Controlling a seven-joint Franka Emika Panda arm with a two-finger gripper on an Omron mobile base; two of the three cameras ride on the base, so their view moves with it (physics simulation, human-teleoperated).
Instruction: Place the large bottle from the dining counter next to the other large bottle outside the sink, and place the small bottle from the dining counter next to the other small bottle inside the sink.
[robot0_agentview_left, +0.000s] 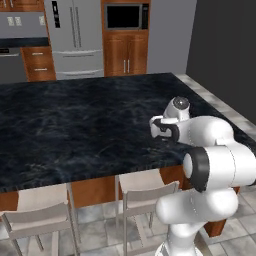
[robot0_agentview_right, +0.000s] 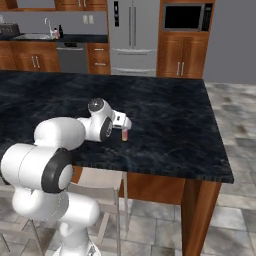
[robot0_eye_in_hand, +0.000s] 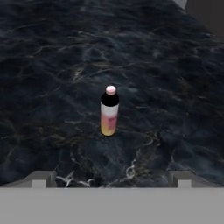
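**Open pincer hangs over the bottle on the dark worktop**

In the hand view a small bottle (robot0_eye_in_hand: 109, 111) stands upright just left of the middle of the frame, on the black marbled worktop (robot0_eye_in_hand: 52, 65). It has a pink cap, a dark neck band and a body that fades from pale to yellow-orange at the foot. The pincer (robot0_eye_in_hand: 112, 178) has its two tips at the bottom of the frame, far apart, one at lower left and one at lower right; nothing sits between them, and the bottle is well above them in the picture, untouched.

In the right base view the same bottle (robot0_agentview_right: 125, 134) shows as a small pinkish shape at the middle of the frame, partly hidden under the white hand, near the worktop's (robot0_agentview_right: 170, 125) front edge. At the upper left of that view, on the far kitchen counter, sits a sink (robot0_agentview_right: 31, 36) with small bottles (robot0_agentview_right: 57, 32) beside its tap; which sizes they are is too small to tell.

In the left base view the arm's wrist sits at centre right over the worktop (robot0_agentview_left: 75, 125), and pale stools (robot0_agentview_left: 40, 215) stand under its near edge at lower left.
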